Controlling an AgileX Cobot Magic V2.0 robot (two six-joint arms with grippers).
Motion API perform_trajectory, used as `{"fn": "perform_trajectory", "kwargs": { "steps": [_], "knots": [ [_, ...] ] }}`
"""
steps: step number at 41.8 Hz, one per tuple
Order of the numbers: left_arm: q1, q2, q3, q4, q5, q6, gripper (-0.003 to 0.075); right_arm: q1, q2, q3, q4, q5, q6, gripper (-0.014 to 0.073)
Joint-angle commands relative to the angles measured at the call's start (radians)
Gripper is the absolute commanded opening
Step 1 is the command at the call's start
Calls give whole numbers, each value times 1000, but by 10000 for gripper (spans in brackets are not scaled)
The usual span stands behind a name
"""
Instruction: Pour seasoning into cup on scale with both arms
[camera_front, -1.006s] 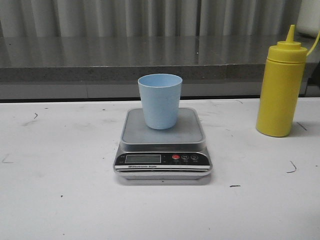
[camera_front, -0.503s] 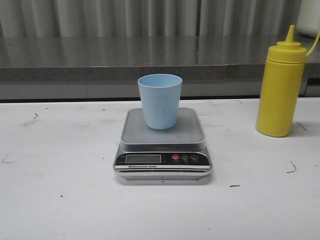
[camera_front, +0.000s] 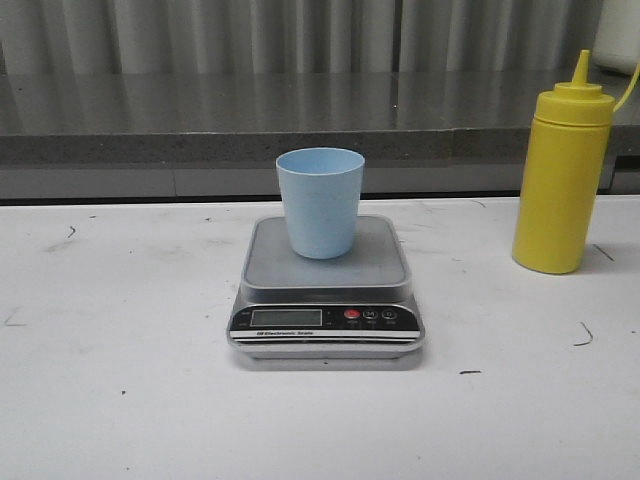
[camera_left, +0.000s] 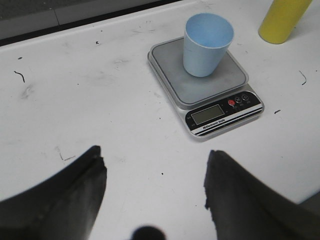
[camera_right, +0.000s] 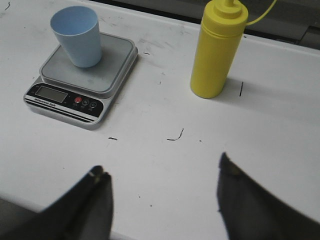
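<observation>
We list a pale blue cup (camera_front: 320, 202) upright on the scale (camera_front: 326, 290) at table (camera_front: 120, 400) centre, a yellow seasoning bottle (camera_front: 562, 170) standing well to its right, and left gripper (camera_left: 155, 192) and right gripper (camera_right: 162, 200) both spread wide, holding nothing

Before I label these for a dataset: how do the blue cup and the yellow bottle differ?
The cup is pale blue, short and open-topped; the seasoning bottle is yellow, clearly taller and closed by a pointed nozzle cap. The cup stands on the scale platform, while the bottle stands on the white table, to the scale's right in the front view. The cup tapers toward its base; the bottle's body is straight. Both are upright and untouched by either gripper.
</observation>
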Motion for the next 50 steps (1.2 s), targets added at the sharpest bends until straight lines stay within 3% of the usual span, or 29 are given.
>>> {"fn": "perform_trajectory", "kwargs": {
  "steps": [1, 6, 8, 10, 33, 38, 50],
  "knots": [
    [0, -5, -25, -9, -71, 0, 272, 0, 7, -27, -8, -64, -9, 216],
    [0, -5, -25, -9, -71, 0, 91, 0, 7, -27, -8, -66, -9, -15],
    [0, -5, -25, -9, -71, 0, 30, 0, 7, -27, -8, -63, -9, -71],
    [0, -5, -25, -9, -71, 0, -22, 0, 7, -27, -8, -59, -9, -63],
    [31, -74, 7, -22, -105, 0, -20, 0, 7, -27, -8, -55, -9, -68],
    [104, -173, 111, 38, -255, 0, -20, 0, 7, -27, -8, -55, -9, -68],
    [312, -501, 535, 40, -667, 0, -20, 0, 7, -27, -8, -55, -9, -68]
  ]
}}
